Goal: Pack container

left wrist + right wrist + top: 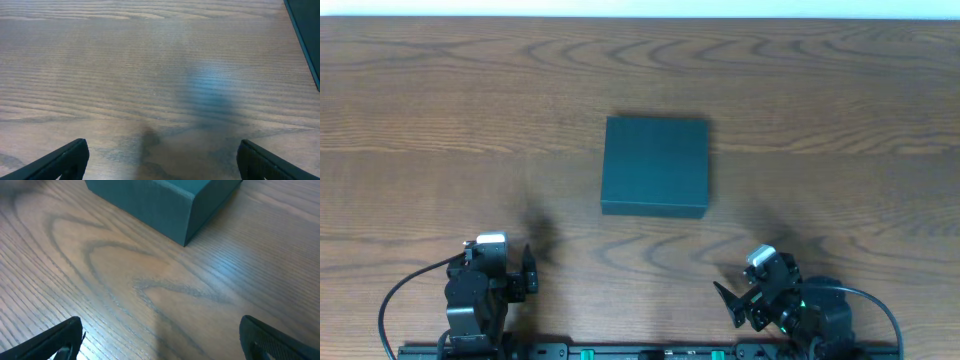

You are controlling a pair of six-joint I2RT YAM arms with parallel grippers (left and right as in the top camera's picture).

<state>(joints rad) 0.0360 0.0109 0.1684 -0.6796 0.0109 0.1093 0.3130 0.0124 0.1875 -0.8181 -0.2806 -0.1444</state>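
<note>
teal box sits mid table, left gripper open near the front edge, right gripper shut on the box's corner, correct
Not quite: the right gripper is open and holds nothing. The right wrist view shows bare table between its fingers and the container, and overhead it is near the front edge. The rest stands: the container is mid table and the left gripper is open.

We read this as a robotics lab set-up: a wood-grain surface (pixel 420 100) filmed from straight above, with a black mounting rail (pixel 650 352) along its edge at 6 o'clock. On that rail stand the left arm (pixel 478 295) at 7 o'clock and the right arm (pixel 823 316) at 5 o'clock, a black cable (pixel 396 294) looping from the left one and a small green light (pixel 798 304) glowing on the right. The container (pixel 655 165) sits at the centre.
</note>
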